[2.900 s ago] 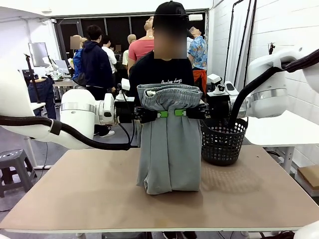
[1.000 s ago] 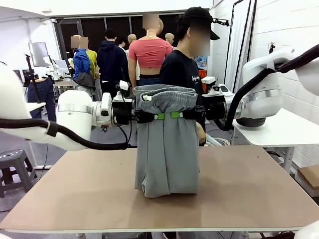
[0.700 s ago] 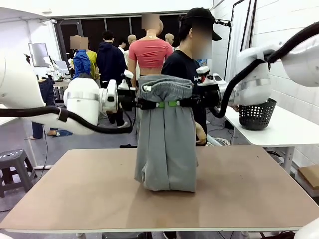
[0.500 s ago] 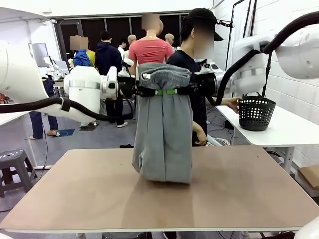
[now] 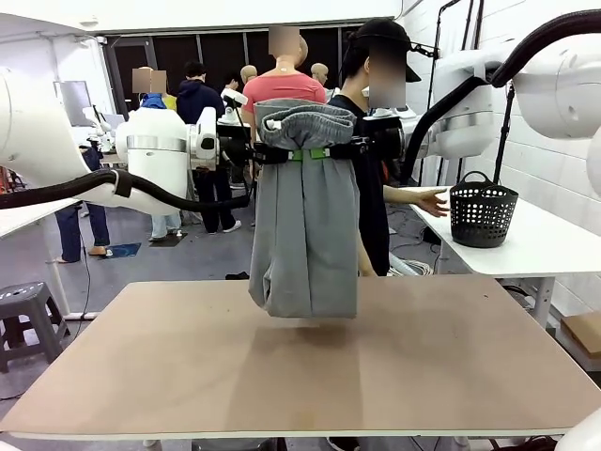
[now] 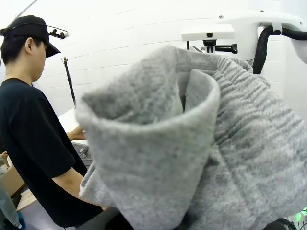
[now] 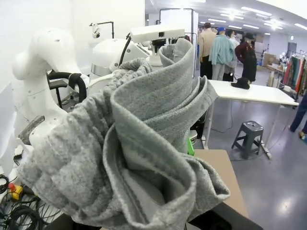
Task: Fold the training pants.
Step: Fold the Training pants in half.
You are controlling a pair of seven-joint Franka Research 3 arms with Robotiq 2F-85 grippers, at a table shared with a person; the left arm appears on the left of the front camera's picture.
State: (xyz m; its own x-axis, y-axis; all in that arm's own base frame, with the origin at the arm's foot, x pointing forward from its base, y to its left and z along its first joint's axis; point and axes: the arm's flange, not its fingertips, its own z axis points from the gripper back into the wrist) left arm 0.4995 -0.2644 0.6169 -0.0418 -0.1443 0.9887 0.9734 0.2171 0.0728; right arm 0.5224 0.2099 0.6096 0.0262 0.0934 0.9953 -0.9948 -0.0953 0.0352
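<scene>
The light grey training pants hang folded lengthwise above the middle of the table, their lower end just clear of the tabletop. My left gripper and right gripper face each other at the top, both shut on the pants just below the gathered waistband, which flops over them. The bunched waistband fabric hides the fingers in the left wrist view. Grey folds of the pants likewise cover the fingers in the right wrist view.
The brown table lies bare under the pants. A person in a black shirt stands at the far side, hand stretched toward a black mesh basket on a white side table at the right.
Both arms have raised the pants, lifting the lower end off the table. The person has moved the basket from the brown table to the white side table and let it go.
</scene>
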